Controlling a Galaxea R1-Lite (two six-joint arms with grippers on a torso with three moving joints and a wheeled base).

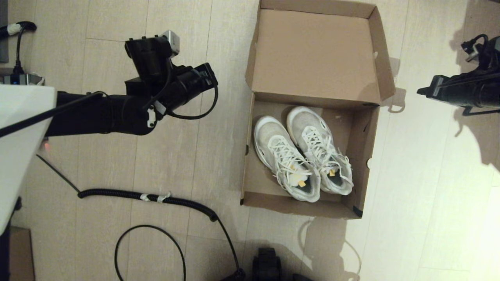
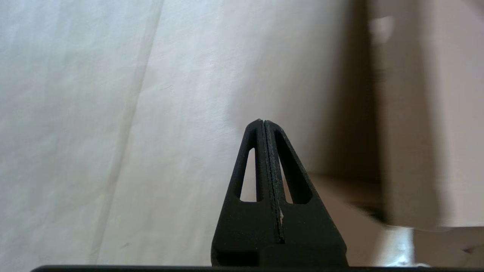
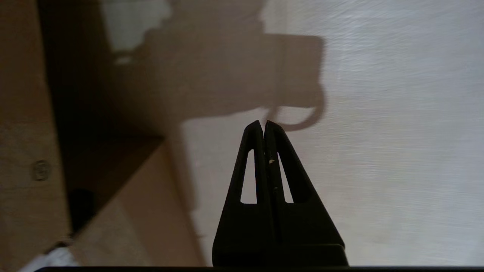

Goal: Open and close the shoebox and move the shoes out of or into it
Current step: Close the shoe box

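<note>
The shoebox (image 1: 361, 156) stands open on the pale wood floor, its hinged lid (image 1: 312, 54) folded back flat on the far side. Both white mesh shoes lie side by side inside, toes toward the lid: one (image 1: 283, 156) on the left, the other (image 1: 318, 142) on the right. My left gripper (image 1: 211, 77) hovers left of the box, shut and empty; the left wrist view shows its tips (image 2: 263, 121) over floor, with the shoebox wall (image 2: 435, 113) beside it. My right gripper (image 1: 422, 91) hangs right of the box, shut and empty, its tips (image 3: 263, 122) near the cardboard (image 3: 143, 219).
A black corrugated cable (image 1: 156, 197) and a thin looped cable (image 1: 148, 249) lie on the floor at the front left. A white panel (image 1: 19, 136) fills the left edge, with a power strip (image 1: 19, 79) behind it. A black part (image 1: 267, 265) sits at the bottom centre.
</note>
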